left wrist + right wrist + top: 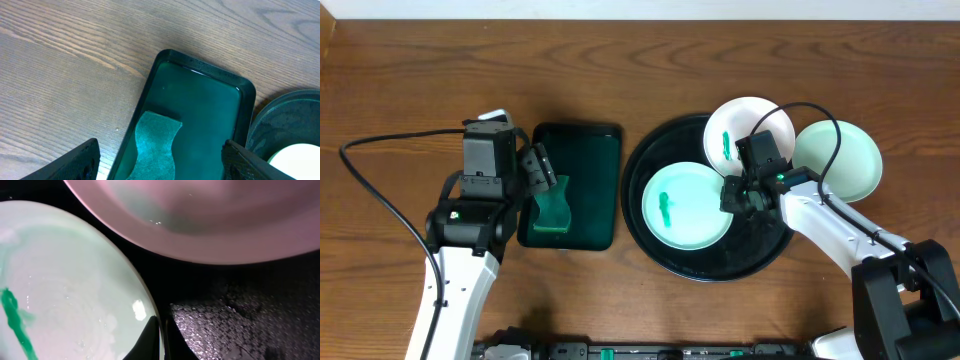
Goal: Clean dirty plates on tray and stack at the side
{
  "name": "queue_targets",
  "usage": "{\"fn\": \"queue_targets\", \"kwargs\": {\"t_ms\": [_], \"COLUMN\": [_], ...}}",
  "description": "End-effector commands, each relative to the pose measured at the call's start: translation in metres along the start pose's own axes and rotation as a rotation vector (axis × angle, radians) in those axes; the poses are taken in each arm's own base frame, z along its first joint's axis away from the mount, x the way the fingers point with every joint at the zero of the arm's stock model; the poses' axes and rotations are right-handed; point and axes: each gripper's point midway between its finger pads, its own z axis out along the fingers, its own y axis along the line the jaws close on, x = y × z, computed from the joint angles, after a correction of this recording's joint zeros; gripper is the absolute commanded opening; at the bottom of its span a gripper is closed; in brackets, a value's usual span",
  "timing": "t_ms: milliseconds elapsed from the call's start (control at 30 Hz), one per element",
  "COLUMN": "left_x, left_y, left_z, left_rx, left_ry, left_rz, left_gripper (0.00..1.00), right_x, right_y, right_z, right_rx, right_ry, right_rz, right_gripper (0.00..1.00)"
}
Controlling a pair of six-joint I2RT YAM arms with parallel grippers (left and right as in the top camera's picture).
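Right gripper [160,337] is closest to the lens: tips shut together, right at the near rim of the mint plate [685,205]. Cannot tell if the rim is actually pinched or the tips just touch it.

Left gripper [160,150] is spread wide with nothing in it. It hangs over the green tray [590,160], with the sponge [152,145] lying below between the fingers, not gripped.

Progress, as a judgement:
- Side plate [845,160] sits on the table [420,80] just right of the black tray [710,262]. No smear visible, so probably one is cleaned and set aside.
- The mint plate lies flat in the black tray, left of centre, with a green smear [666,208] in the middle. Not clean.
- White plate [750,120] is at the tray's far right edge, over the rim, and also has a green streak. Not clean.
- The sponge is untouched and no stack yet, so roughly a third done. Two wipes and the stacking are left.

Orientation:
- All plates are face up.
- They are round, so they have no long axis and no real heading.
- The only directional cue is the smear: on the mint plate it runs near-to-far in the overhead view, and likewise on the white plate.
- The white plate may be tilted on the tray rim; cannot tell.
- The white plate and the side plate are touching or nearly so.
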Motion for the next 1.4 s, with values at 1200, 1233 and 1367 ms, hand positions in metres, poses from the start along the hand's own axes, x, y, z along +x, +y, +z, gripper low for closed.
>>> {"fn": "queue_targets", "kwargs": {"t_ms": [1200, 1233, 1367], "left_x": [-0.009, -0.009, -0.009], "left_y": [0.001, 0.001, 0.001], "left_z": [-0.004, -0.004, -0.004], "left_rx": [-0.011, -0.011, -0.011], "left_ry": [-0.022, -0.022, -0.022], "left_rz": [-0.002, -0.002, -0.002], "left_gripper": [0.78, 0.78, 0.78], "right_x": [-0.012, -0.011, -0.009], "right_y": [0.016, 0.016, 0.014], "right_z": [-0.004, -0.002, 0.002], "right_rx": [-0.082, -0.080, -0.076], "right_ry": [-0.043, -0.039, -0.027], "right_rz": [-0.301, -0.301, -0.299], "right_gripper": [0.63, 0.63, 0.61]}}
